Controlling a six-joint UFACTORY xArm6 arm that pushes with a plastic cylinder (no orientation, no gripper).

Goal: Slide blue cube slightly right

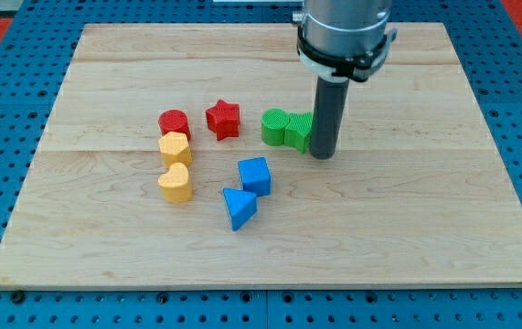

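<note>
The blue cube (pixel 255 175) sits near the middle of the wooden board (pixel 407 219). A blue triangular block (pixel 239 207) lies just below it to the left, touching or almost touching. My tip (pixel 323 155) rests on the board up and to the right of the blue cube, apart from it. The tip stands right beside a green block (pixel 299 132), touching or nearly touching its right side.
A second green block (pixel 275 127) adjoins the first on its left. A red star (pixel 223 119) and a red cylinder (pixel 174 122) lie further left. Two yellow blocks (pixel 175 147) (pixel 176 182) lie in a line below the red cylinder.
</note>
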